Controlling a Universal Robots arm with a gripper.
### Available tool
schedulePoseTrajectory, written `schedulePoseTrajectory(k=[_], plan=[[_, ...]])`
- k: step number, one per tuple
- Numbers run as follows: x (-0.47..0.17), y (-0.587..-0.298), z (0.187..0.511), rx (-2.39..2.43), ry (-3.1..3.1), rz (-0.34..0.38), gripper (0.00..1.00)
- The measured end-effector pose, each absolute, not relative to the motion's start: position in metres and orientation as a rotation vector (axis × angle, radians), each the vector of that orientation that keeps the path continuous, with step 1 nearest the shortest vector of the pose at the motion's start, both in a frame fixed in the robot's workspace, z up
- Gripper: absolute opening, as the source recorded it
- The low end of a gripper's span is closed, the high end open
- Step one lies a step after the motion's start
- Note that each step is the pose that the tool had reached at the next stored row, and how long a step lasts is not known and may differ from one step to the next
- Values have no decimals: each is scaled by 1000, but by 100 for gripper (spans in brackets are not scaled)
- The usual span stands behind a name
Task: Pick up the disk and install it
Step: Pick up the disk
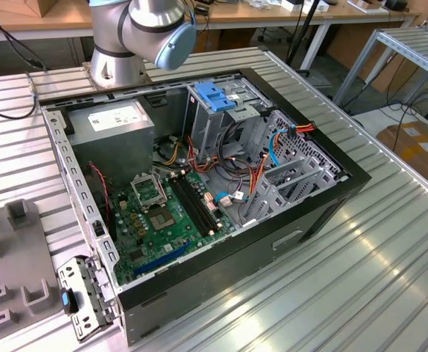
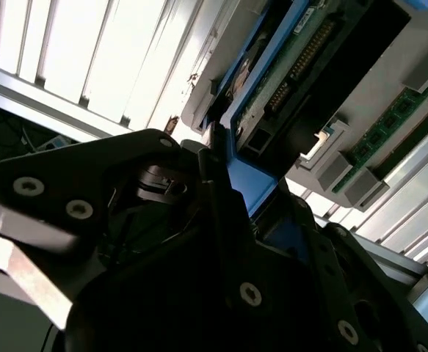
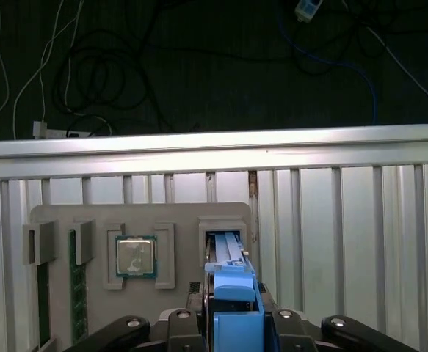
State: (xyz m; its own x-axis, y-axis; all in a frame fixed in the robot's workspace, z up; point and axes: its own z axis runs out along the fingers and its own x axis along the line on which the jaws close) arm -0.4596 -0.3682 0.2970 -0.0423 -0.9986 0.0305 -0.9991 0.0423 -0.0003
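First wrist view: the disk (image 3: 233, 293) stands on edge in a slot of the grey tray (image 3: 89, 220). Its blue carrier rises out of the slot toward the camera. The gripper (image 3: 236, 326) sits directly over that slot, with dark fingers on either side of the carrier.

Second wrist view: the gripper (image 2: 254, 198) looks clenched on the disk (image 2: 294, 66). One finger (image 2: 217, 172) lies against the blue edge with no gap showing (my reading, as the contact is seen from close and at a slant). The circuit-board face of the disk is turned to this camera.

Orientation: the long axis runs straight up from the tray into the gripper. The thin edge faces up and the broad faces stand vertical. I cannot tell whether the lower end has left the slot.

Other slots of the tray hold a processor chip (image 3: 136, 257) and a memory stick (image 3: 73, 279), both beside the disk's slot.

Progress, as a judgement: early. The grasp is made and the lift is at most just begun. The whole install is left. In the exterior view the open computer case (image 1: 221, 183) lies to the exterior view's right of the tray (image 1: 15, 279), well apart from the disk's slot. No disk shows seated in its metal cage (image 1: 217, 99).
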Motion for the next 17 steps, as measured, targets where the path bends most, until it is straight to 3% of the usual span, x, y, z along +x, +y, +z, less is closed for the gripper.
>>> schedulePoseTrajectory(k=[17], plan=[[-460,-368,297,2179,-2233,34,37]])
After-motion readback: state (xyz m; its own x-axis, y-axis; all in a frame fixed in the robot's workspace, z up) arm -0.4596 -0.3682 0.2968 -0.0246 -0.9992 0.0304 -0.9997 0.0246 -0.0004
